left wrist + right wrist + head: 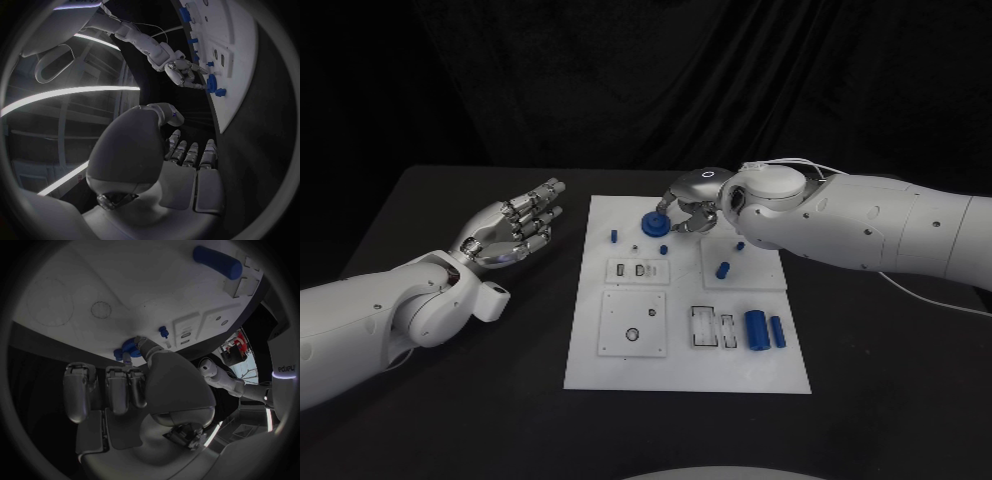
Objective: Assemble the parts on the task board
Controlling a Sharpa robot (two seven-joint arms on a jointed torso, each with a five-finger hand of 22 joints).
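Note:
The white task board [682,372] lies in the middle of the black table. At its far end my right hand [695,204] pinches a round blue part [655,222] between thumb and fingers, low over the board. The right wrist view shows the same blue part [128,347] at the fingertips of the right hand [140,385], beside a small blue peg [163,331]. My left hand [516,228] hovers left of the board, fingers spread and holding nothing. In the left wrist view the right hand [181,70] is at the blue part [212,84] on the board [244,60].
Small blue pegs stand on the board's far half [613,236], [664,249], [723,268]. Two blue cylinders [754,330], [777,332] lie at its near right, next to rectangular slots [711,328]. A panel with a round hole [633,322] sits near left.

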